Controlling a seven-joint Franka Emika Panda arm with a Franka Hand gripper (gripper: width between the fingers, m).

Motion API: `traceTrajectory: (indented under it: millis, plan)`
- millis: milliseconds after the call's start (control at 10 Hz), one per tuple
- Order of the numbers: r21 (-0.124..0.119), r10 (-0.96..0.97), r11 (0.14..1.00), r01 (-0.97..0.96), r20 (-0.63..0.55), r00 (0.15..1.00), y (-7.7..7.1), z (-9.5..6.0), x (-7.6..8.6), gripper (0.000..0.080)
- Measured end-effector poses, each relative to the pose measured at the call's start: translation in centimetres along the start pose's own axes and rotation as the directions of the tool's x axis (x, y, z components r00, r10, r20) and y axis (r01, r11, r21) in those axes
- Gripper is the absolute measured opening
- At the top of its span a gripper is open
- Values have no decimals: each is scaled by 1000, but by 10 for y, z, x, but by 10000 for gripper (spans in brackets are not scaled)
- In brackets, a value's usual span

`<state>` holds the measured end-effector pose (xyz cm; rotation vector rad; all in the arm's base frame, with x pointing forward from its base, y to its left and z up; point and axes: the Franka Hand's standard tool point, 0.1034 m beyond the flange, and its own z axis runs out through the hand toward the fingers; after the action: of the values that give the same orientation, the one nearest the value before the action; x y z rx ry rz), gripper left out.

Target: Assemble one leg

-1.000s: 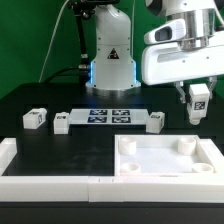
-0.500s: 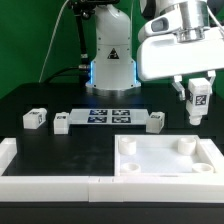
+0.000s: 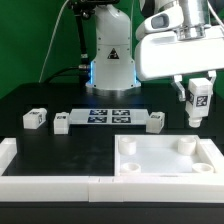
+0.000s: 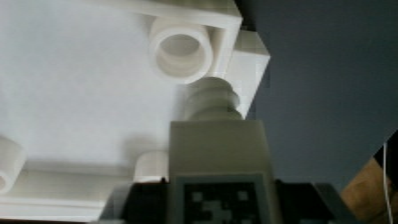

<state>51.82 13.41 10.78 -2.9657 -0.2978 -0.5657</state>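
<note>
Lifted slightly since 1 s ago: my tool (image 3: 197, 97), pointing down, clamped on 1 upright leg (image 3: 200, 103), over the white tray (image 3: 166, 166) near its corner socket (image 4: 178, 48).

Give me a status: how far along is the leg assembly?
Done: one leg is lifted, clamped in the gripper. In hand: it hangs in the air near the tray's corner socket, not inserted. Left: line it up, lower and seat it. Three other legs lie on the table.

Marker board (image 3: 108, 116) flat on black table (image 3: 70, 150), white socketed tray piece (image 3: 165, 176) nearby.
</note>
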Motion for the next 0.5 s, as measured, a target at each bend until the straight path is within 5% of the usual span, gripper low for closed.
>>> traceTrajectory:
  millis: [100,300,500]
  plan:
    - [0,-23,1000,23,11,1000,2,1,2,288]
    - [2,-69,998,69,-13,998,15,6,55,288]
    - [4,-77,997,77,-36,996,22,22,82,288]
